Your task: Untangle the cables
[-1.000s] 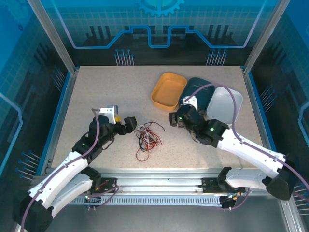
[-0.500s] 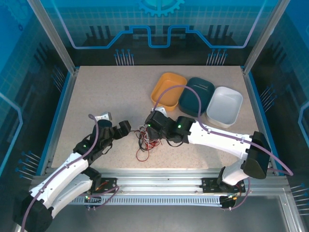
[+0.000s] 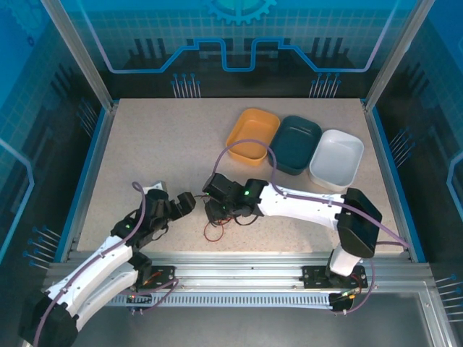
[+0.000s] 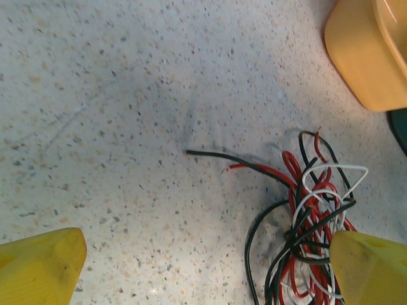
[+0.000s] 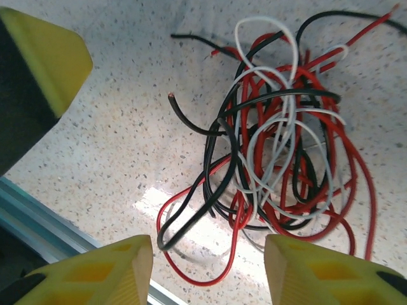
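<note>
The cables lie as one loose tangle of red, black and white wires on the speckled table, near its front middle. My right gripper hangs right over the tangle. In the right wrist view the cables spread out ahead of the right gripper; its yellow fingers stand apart with the lowest red and black loops lying loose between them. My left gripper sits just left of the tangle, wide open and holding nothing. The cables lie by its right finger.
Three bowls stand at the back right: orange, teal and white. The orange bowl also edges into the left wrist view. The table's metal front rail runs close below the tangle.
My right arm has swung left from beside the bowls to over the tangle, and its jaws have narrowed. The left gripper has drifted slightly toward the front edge, still open.
</note>
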You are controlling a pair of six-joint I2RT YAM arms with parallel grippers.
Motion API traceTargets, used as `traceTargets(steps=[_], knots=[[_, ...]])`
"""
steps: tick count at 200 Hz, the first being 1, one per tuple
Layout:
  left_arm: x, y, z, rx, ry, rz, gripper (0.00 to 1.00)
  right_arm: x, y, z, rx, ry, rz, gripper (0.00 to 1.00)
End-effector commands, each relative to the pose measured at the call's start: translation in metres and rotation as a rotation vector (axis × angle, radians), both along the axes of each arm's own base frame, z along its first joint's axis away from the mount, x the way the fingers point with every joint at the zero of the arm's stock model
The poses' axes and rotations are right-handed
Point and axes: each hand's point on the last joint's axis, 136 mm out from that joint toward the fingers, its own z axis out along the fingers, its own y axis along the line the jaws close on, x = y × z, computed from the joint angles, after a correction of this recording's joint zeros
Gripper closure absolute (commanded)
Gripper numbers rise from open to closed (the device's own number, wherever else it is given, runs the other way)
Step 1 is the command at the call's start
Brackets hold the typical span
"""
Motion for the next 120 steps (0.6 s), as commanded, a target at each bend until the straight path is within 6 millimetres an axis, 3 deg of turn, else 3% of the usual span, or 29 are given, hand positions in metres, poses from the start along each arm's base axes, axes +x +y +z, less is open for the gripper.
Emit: traceTargets(steps=[1, 24, 49, 61, 87, 120], knots=[[0.001, -0.013, 0.005, -0.074, -0.016, -0.032, 0.01, -0.001, 0.013, -0.005, 0.003, 0.022, 0.018, 0.53], [0.006, -0.017, 0.011, -0.093, -0.05, -0.048, 0.01, 0.003, 0.014, -0.015, 0.014, 0.029, 0.003, 0.64], [0.011, -0.02, 0.016, -0.099, -0.07, -0.05, 0.01, 0.011, 0.008, -0.017, 0.04, 0.038, -0.039, 0.88], [0.013, -0.021, 0.017, -0.1, -0.076, -0.057, 0.01, 0.016, 0.002, -0.014, 0.043, 0.026, -0.061, 0.94], [0.02, -0.031, 0.024, -0.118, -0.1, -0.091, 0.01, 0.027, -0.02, -0.002, 0.039, -0.012, -0.111, 1.0], [0.032, -0.047, 0.036, -0.148, -0.121, -0.148, 0.01, 0.038, -0.049, 0.012, 0.058, -0.042, -0.162, 1.0]])
